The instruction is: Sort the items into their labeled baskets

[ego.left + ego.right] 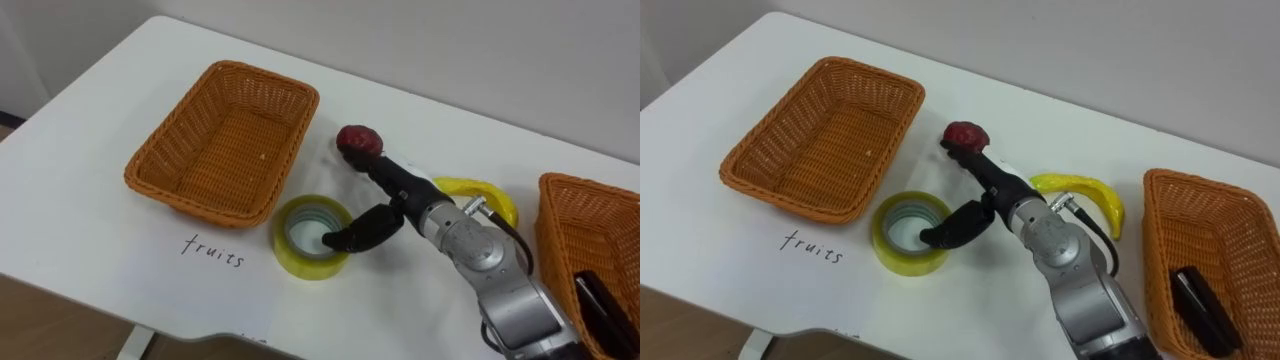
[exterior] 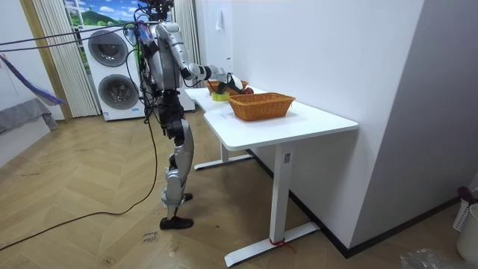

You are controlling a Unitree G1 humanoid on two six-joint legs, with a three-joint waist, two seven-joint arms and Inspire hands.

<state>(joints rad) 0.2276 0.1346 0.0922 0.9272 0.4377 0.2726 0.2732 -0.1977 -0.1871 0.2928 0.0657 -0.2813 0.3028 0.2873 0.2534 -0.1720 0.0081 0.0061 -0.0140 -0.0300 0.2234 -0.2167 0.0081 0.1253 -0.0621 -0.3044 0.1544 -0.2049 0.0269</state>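
A dark red fruit (image 1: 358,140) lies on the white table (image 1: 90,200) between the two baskets. My right hand (image 1: 395,190) reaches in from the lower right, open, with its straight fingertips against the fruit's near side. Its thumb points down-left over a yellow tape roll (image 1: 312,235) that lies flat in front of the fruit basket. A yellow banana (image 1: 485,192) lies just right of the hand. The left wicker basket (image 1: 150,165), with "fruits" written on the table before it, has nothing in it. The right wicker basket (image 1: 560,190) holds a black object (image 1: 605,300).
In the room view I stand at the long front side of the white desk (image 2: 314,123) on the room view's left, right arm stretched over it. Two washing machines (image 2: 112,67) stand behind me. A white wall runs along the table's far edge.
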